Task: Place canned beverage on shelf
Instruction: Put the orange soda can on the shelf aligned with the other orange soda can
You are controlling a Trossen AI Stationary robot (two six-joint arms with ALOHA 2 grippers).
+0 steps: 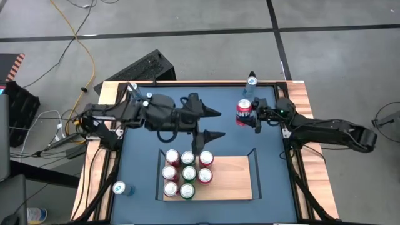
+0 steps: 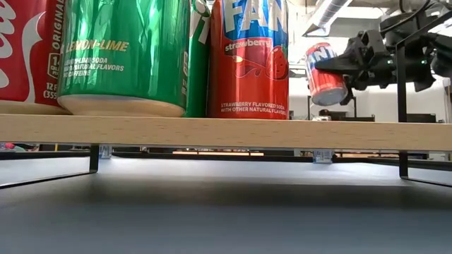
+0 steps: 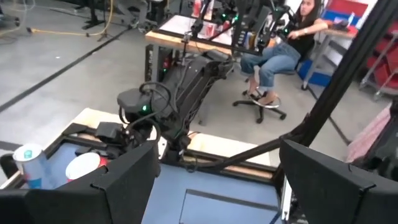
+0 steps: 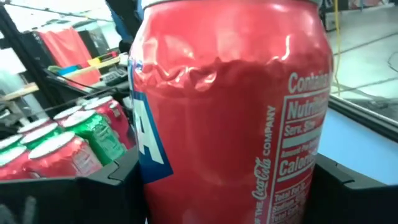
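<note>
Right tool [image 1: 252, 116] pinching a red can [image 1: 244, 112], lifted off the bench [image 1: 144, 175].
Shelf [image 1: 234, 178] (eight cans [image 1: 187, 173] grouped at one end) lies well apart from it; left tool [image 1: 212, 124] hangs spread above those cans.

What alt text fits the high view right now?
The right gripper holds a red can above the blue table, away from the wooden shelf, where eight cans stand. The left gripper, fingers open, hovers near them.
</note>
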